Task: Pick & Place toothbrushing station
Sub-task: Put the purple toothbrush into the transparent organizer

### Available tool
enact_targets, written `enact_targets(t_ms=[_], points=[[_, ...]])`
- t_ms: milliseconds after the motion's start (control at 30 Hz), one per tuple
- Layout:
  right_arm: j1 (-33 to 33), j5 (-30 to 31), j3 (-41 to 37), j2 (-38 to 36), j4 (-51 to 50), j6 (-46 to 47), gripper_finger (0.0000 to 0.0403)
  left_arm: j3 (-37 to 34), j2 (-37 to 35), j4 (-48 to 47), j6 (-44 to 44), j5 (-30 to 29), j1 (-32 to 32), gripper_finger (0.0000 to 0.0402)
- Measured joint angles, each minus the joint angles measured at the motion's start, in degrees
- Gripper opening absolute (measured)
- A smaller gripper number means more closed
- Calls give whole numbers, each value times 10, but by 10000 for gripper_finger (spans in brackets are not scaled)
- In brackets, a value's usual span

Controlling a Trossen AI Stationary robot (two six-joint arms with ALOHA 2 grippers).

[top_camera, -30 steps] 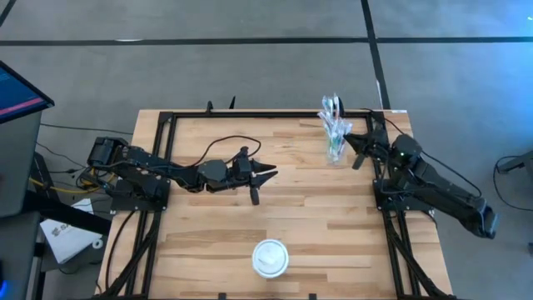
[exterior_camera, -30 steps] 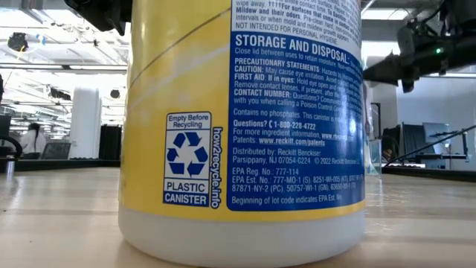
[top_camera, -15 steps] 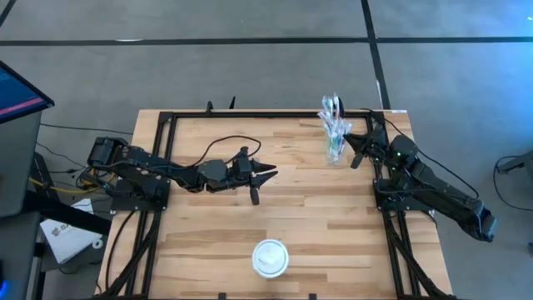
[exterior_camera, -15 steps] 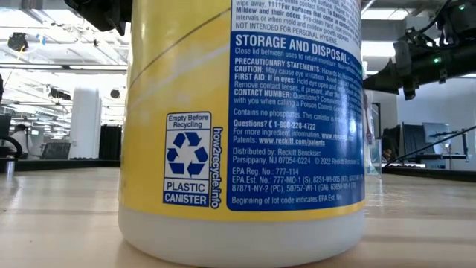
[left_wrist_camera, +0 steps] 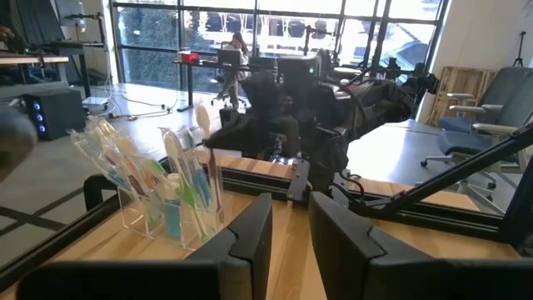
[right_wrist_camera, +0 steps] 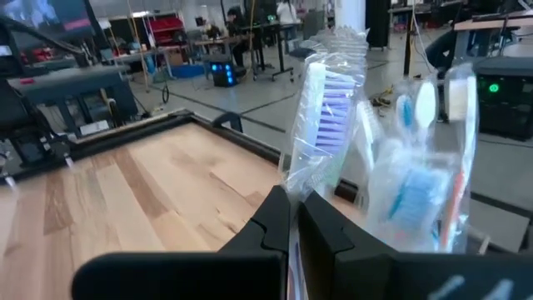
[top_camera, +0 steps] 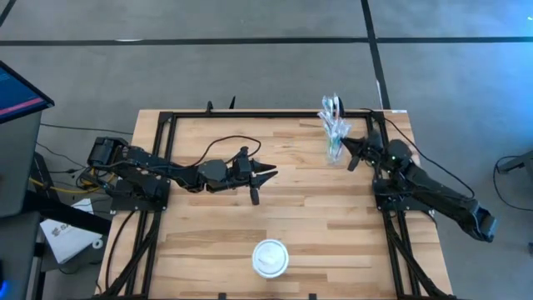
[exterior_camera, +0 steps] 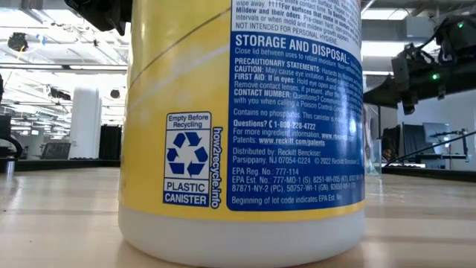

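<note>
Placing step: closed right gripper [top_camera: 347,154], wrapped toothbrush in its jaws, held just beside station [top_camera: 334,133] at table's 1 o'clock; jaws must be opened next.

High view looking straight down, taking in whole table [top_camera: 208,225] and both arms. Low view sitting at tabletop level, facing across into room, yellow canister [exterior_camera: 242,126] pressing close and filling most of frame. Left wrist view looking across table toward toothbrush holder [left_wrist_camera: 162,196] and right arm. Right wrist view hovering close on same holder [right_wrist_camera: 391,167], also showing in high view [top_camera: 335,133].
</note>
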Motion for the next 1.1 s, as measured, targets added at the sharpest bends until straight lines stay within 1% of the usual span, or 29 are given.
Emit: enact_targets(t_ms=[133, 1100], points=[[0, 0, -21, 0, 7, 7, 0, 0, 0, 0, 0, 0, 0, 77], [0, 0, -22, 0, -12, 14, 0, 0, 0, 0, 0, 0, 0, 77]])
